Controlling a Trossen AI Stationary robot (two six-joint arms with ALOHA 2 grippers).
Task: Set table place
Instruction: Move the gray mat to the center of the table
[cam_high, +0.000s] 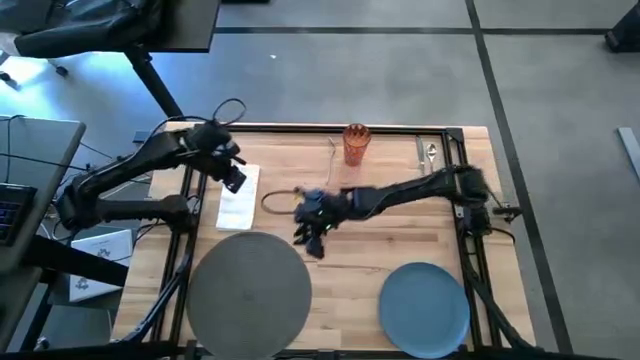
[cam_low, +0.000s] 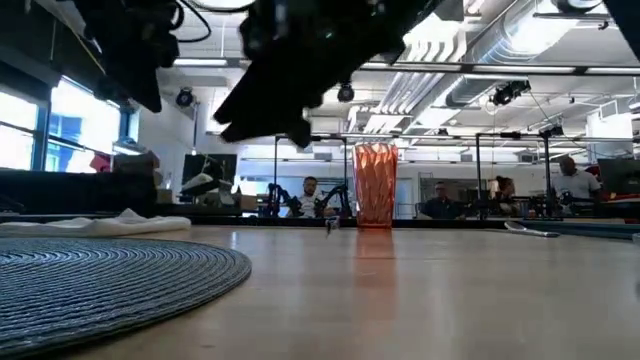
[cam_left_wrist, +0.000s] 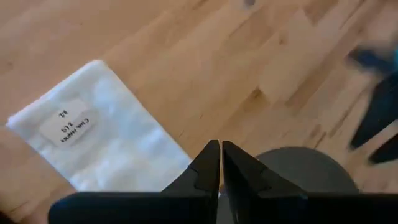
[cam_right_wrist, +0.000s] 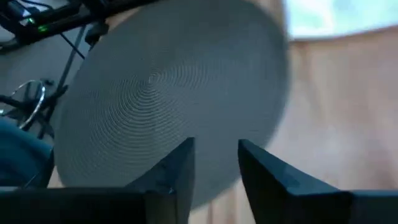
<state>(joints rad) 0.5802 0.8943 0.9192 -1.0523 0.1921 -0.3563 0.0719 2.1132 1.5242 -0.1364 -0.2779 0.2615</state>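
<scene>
The grey round placemat (cam_high: 250, 285) lies flat near the table's front edge, left of the middle. The blue plate (cam_high: 425, 305) lies to its right. A white napkin (cam_high: 238, 195) lies flat beyond the placemat, and my left gripper (cam_high: 232, 178) hovers shut over the napkin's far end (cam_left_wrist: 93, 137). The orange tumbler (cam_high: 356, 143) stands upright at the far edge, with silver cutlery (cam_high: 430, 152) to its right. My right gripper (cam_high: 315, 235) hangs open above mid-table, just beyond the placemat (cam_right_wrist: 174, 93), with nothing between its fingers.
Bare wood (cam_high: 390, 235) lies between the tumbler and the plate. Black rails (cam_high: 465, 170) frame the table. A loose cable (cam_high: 280, 197) loops beside the napkin. In the low view both arms hang raised above the tabletop (cam_low: 400, 290); people sit in the room behind.
</scene>
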